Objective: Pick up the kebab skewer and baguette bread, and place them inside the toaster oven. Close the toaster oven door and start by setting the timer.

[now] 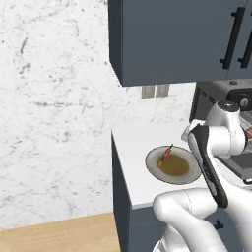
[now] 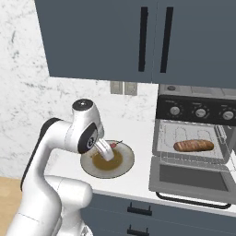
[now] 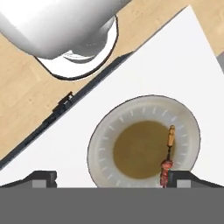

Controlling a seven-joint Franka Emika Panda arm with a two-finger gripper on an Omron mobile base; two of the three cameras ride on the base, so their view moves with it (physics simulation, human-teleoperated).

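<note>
With the baguette bread (image 2: 193,146) already on the toaster oven (image 2: 196,138) rack, the spread, empty pincer (image 3: 109,177) should descend squarely over the kebab skewer (image 3: 167,157) (lying on the plate's (image 3: 105,144) rim on the desk (image 1: 135,167)) and close its 2 fingers across the stick.

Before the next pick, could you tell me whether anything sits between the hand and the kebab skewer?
Nothing visible does: the open hand hovers above the plate, where the kebab skewer lies uncovered.

One kebab skewer (image 3: 167,157), one plate (image 3: 105,144), one baguette bread (image 2: 193,145), one toaster oven (image 2: 193,138).
</note>
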